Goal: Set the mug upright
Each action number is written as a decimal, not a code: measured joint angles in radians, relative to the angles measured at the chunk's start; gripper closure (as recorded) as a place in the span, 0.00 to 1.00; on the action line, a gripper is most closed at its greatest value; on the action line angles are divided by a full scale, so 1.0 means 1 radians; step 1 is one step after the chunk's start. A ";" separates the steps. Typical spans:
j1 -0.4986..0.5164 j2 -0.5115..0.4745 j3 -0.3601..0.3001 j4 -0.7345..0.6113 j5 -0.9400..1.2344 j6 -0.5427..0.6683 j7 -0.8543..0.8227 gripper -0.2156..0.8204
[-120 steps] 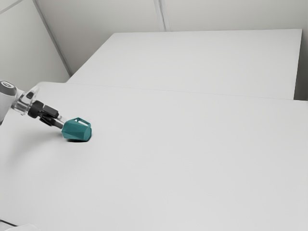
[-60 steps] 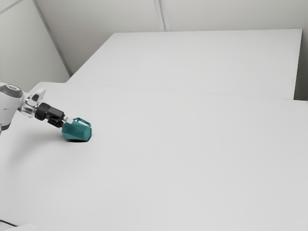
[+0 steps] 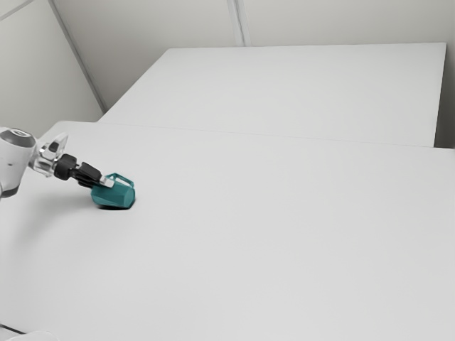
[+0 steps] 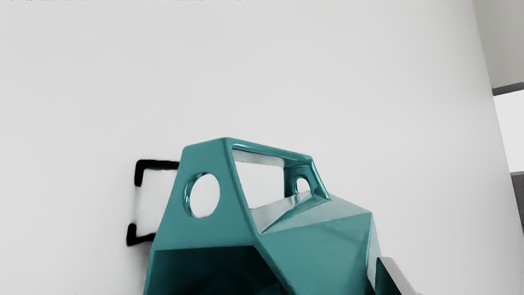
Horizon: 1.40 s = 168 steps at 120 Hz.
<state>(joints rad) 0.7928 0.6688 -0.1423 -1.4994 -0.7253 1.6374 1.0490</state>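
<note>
The white table (image 3: 284,249) stretched across most of the exterior view, with pale walls (image 3: 156,28) behind it. The pale arm (image 3: 14,160) came in from the exterior view's left, and its black hand (image 3: 106,182) slanted down to the mug. I could not tell whether the hand was spread, pressed together or pinching the mug. The teal mug (image 3: 117,195) lay on its side on the table, its open mouth (image 4: 208,266) toward the hand and its base toward the exterior view's right. Its angular handle (image 4: 208,159) stuck upward, with a round hole (image 4: 204,196) through it. A dark shadow (image 4: 139,166) fell on the table beside the handle.
</note>
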 joint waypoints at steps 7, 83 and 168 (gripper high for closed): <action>0.000 -0.001 -0.001 0.000 -0.001 -0.005 0.002 0.77; -0.098 -0.216 -0.043 -0.155 0.055 0.090 0.039 0.95; -0.270 -0.516 -0.281 -0.499 0.643 0.596 -0.331 0.95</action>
<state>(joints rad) 0.5225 0.1528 -0.4232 -1.9986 -0.0819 2.2333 0.7182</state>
